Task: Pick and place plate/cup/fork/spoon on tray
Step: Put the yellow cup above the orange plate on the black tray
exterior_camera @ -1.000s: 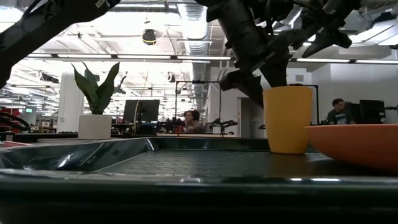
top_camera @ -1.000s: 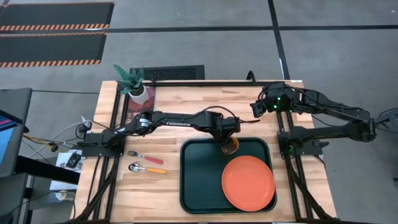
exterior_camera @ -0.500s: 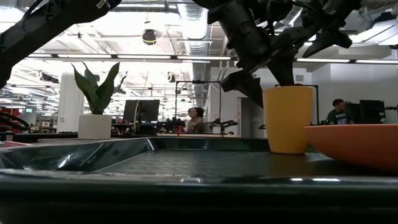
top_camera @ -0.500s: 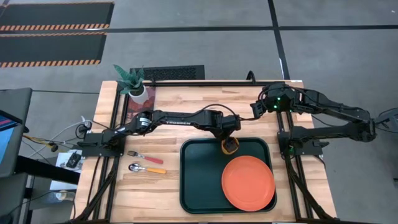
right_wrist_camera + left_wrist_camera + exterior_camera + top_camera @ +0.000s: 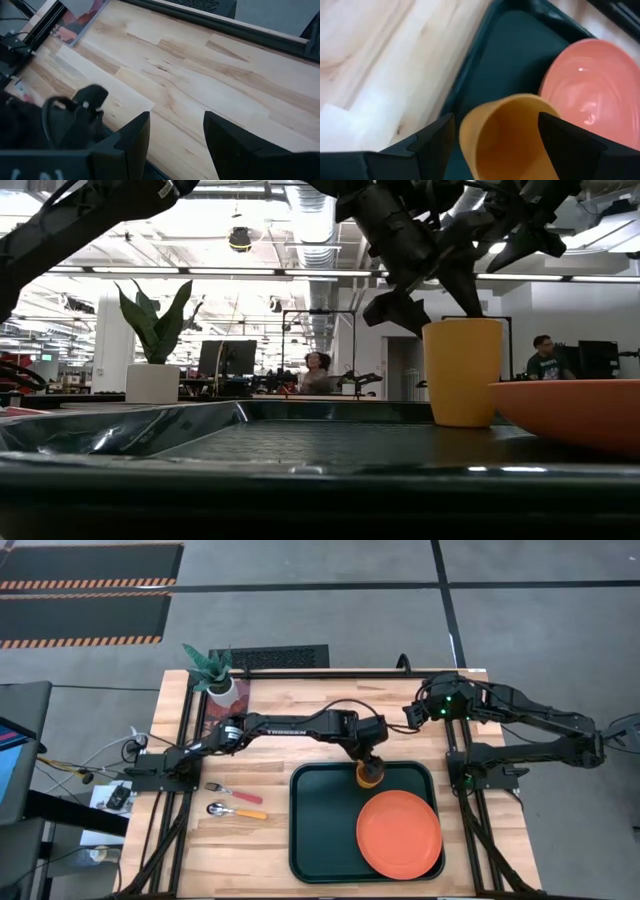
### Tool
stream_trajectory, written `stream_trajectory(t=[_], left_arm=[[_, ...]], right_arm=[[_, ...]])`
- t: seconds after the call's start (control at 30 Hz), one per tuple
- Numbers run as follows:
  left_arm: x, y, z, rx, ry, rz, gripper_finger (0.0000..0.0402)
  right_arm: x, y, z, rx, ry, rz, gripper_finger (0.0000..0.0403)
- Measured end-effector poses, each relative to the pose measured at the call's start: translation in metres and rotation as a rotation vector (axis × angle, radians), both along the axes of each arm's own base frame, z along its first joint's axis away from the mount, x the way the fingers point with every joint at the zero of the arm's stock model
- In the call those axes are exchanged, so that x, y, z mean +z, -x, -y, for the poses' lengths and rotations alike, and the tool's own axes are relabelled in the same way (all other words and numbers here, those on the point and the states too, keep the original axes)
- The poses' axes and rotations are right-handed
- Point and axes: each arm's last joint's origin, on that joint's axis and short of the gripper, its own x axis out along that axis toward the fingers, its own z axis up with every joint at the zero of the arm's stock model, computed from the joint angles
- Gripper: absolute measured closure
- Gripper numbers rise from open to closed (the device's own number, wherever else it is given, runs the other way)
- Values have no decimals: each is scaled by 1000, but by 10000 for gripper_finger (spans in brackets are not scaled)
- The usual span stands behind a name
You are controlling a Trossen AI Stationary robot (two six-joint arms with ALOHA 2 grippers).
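The orange-yellow cup [image 5: 371,777] stands upright on its base at the far edge of the dark tray [image 5: 320,830]; it also shows in the low view [image 5: 463,372]. My left gripper [image 5: 368,760] is open just above it. In the left wrist view its fingers stand on either side of the cup's rim [image 5: 505,107] without touching it. The orange-red plate [image 5: 399,833] lies in the tray's near right part. The fork [image 5: 232,790] and the spoon [image 5: 236,810] lie on the table left of the tray. My right gripper [image 5: 175,150] is open and empty by the table's far right.
A potted plant [image 5: 215,675] stands at the table's far left corner. Bare wood lies between the cutlery and the tray. The left half of the tray holds nothing. People sit at desks in the room beyond the table.
My left gripper has opened wider at the cup's rim. The cup stays upright where it stood on the tray.
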Motion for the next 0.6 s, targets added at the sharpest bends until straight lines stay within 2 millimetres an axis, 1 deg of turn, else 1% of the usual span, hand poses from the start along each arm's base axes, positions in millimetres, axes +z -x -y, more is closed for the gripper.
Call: stream_trajectory(t=[0.17,0.3,0.43,0.5,0.6], left_arm=[[16,9,-18,51,16,-12,129],[41,23,-22,60,36,-14,129],[73,44,-20,58,32,-13,129],[91,58,-15,48,23,-23,129],[120,83,-1,52,-34,-46,129]], right_arm=[[0,0,0,6,6,-4,194],[0,0,0,10,6,-4,194],[-1,1,-1,48,-6,-26,194],[-4,1,-3,74,-37,-53,194],[-10,-6,-6,135,-96,-94,194]])
